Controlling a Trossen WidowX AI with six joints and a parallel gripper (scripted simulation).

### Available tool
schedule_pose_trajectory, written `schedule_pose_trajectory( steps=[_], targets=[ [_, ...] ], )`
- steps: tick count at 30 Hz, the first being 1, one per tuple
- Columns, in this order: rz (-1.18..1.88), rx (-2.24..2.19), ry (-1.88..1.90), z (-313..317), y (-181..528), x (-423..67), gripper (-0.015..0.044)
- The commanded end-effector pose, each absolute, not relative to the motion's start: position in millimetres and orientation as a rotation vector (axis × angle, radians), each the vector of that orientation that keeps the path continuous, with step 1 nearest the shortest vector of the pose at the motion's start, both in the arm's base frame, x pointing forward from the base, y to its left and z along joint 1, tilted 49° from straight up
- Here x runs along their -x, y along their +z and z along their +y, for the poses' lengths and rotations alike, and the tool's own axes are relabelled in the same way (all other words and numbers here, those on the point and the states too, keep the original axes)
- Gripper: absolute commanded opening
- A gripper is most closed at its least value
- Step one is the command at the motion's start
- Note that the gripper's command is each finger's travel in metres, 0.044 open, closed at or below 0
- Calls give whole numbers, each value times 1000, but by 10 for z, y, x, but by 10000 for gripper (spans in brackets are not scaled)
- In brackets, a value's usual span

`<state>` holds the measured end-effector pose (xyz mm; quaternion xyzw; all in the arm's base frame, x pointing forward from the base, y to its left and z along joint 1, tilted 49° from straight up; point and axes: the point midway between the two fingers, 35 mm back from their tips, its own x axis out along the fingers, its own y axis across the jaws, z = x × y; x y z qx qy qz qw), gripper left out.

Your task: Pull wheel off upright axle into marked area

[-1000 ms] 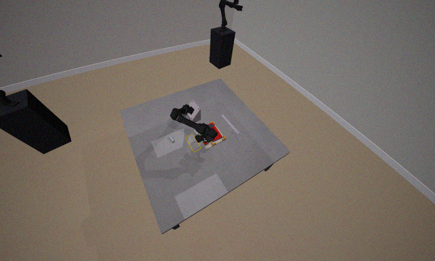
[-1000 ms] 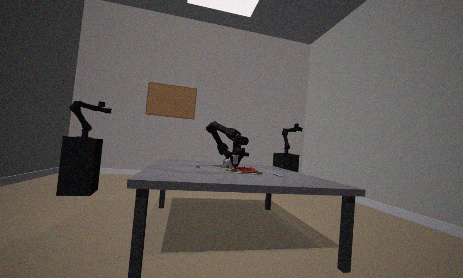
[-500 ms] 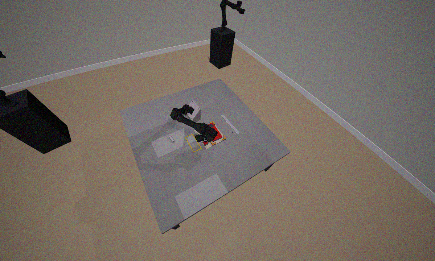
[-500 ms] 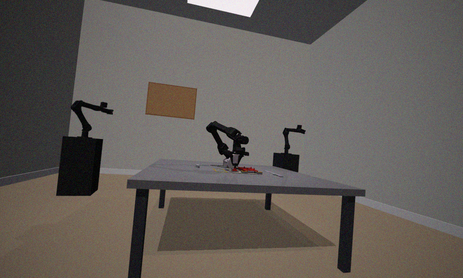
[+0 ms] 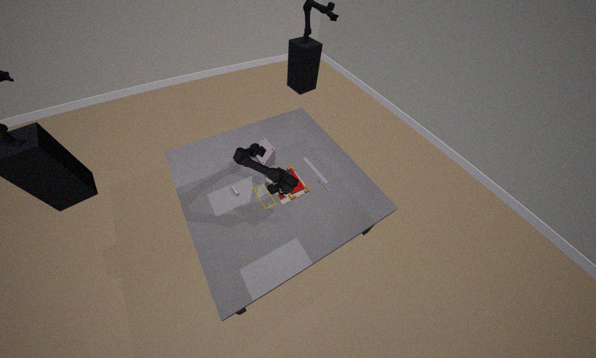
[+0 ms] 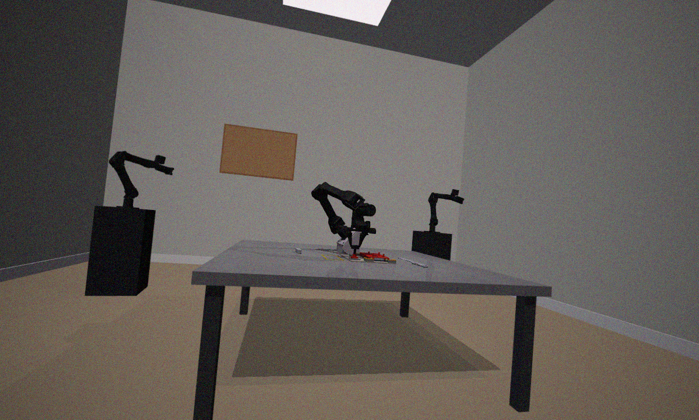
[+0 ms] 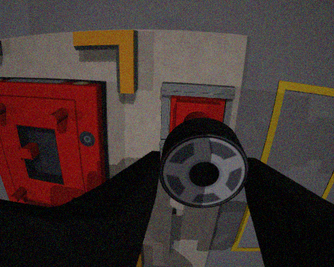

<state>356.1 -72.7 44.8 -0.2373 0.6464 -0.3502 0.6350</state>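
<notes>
My gripper (image 7: 202, 163) (image 5: 278, 190) (image 6: 354, 249) is shut on the wheel (image 7: 204, 170), a black tyre with a grey spoked hub and a dark centre hole, gripped at its two sides. It hangs low over the edge of the pale board (image 7: 197, 59), in front of a small red block in a grey frame (image 7: 197, 106). A pale peg (image 7: 175, 210) shows just below the wheel; I cannot tell whether the wheel still touches it. The marked area is a yellow outline (image 7: 272, 119) (image 5: 259, 185) on the table right beside the board.
A large red plate (image 7: 44, 139) (image 5: 298, 183) and orange corner marks (image 7: 122, 55) lie on the board. A long pale strip (image 5: 314, 169), a small tool (image 5: 324, 187) and a small grey block (image 5: 234, 190) lie on the table. Other arms stand on black pedestals (image 5: 304, 64).
</notes>
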Motion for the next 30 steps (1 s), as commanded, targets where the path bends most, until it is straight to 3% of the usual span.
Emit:
schedule_pose_trajectory(
  steps=[1,30],
  targets=[
    [1467,540,-799,-692,474,-3576,0],
    [1473,548,-796,-451,697,-3576,0]
  ],
)
